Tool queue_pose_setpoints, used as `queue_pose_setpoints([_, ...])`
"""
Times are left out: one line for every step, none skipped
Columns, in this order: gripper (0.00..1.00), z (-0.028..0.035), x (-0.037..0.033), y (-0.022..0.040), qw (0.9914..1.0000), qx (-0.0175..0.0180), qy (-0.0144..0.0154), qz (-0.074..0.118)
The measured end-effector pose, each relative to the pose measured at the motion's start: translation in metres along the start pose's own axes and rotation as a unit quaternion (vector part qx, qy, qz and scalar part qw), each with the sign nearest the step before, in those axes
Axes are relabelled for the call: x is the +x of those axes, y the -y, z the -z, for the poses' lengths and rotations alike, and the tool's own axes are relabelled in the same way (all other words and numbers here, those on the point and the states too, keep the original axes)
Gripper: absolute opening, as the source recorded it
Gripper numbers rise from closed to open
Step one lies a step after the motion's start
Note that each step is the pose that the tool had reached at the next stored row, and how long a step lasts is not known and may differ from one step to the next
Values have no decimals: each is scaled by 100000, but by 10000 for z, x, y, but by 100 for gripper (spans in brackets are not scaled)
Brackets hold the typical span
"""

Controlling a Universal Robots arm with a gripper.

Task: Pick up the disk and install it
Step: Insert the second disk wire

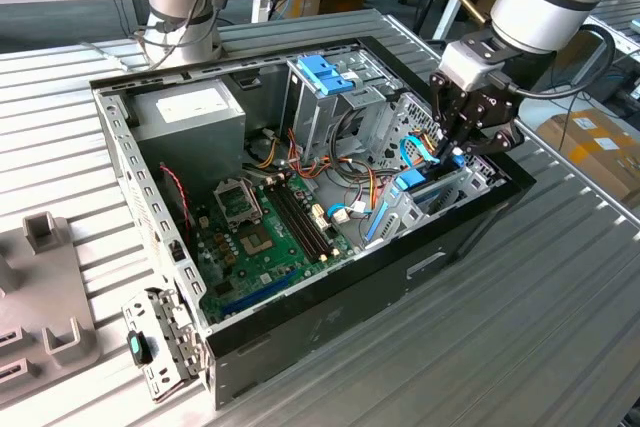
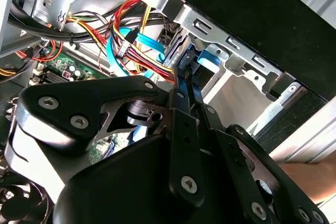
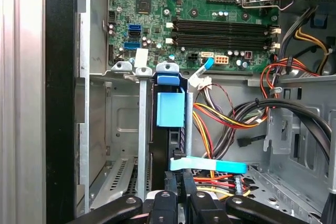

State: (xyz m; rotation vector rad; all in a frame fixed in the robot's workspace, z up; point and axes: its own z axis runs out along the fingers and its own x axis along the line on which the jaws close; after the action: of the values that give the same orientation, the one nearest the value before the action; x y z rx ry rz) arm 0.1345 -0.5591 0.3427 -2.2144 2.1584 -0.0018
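Note:
The disk [image 1: 415, 184] stands on edge in the metal bay at the front corner of the open computer case [image 1: 470, 222], on the exterior view's right. Its light-blue carrier rail [image 3: 170, 109] shows in the first wrist view, between two upright metal bay walls. My gripper [image 1: 452, 150] reaches down into that bay from above. In both wrist views the black fingers [image 3: 173, 184] sit close together on the disk's thin upper edge [image 2: 185, 77]. The gripper [image 2: 188, 86] is shut on the disk, whose lower part is hidden inside the bay.
A tall metal drive cage with a blue latch [image 1: 325, 72] stands in the middle of the case. Coloured cable bundles [image 3: 226, 114] run beside the bay. The motherboard [image 1: 265, 237] and power supply [image 1: 190, 112] lie further in. Grey fixtures [image 1: 45, 277] sit on the table [image 1: 520, 347] at the exterior view's left.

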Motion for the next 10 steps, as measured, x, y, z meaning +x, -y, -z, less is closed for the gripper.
queue_pose_setpoints([16,0,0,0,100000,1,-2,-3])
queue_pose_setpoints([16,0,0,0,100000,1,-2,-3])
queue_pose_setpoints([16,-4,0,0,100000,2,8,-6])
queue_pose_setpoints([16,-13,1,0,100000,2,2,-6])
queue_pose_setpoints([16,-19,1,-1,100000,1,-18,-7])
queue_pose_setpoints([16,-27,1,-1,100000,2,-14,-9])
queue_pose_setpoints([16,-30,1,-1,100000,-2,-25,-12])
queue_pose_setpoints([16,-32,1,-1,100000,0,-21,-14])
queue_pose_setpoints([16,-34,2,-1,100000,0,-11,-15])
queue_pose_setpoints([16,-36,1,-1,100000,0,3,-15])
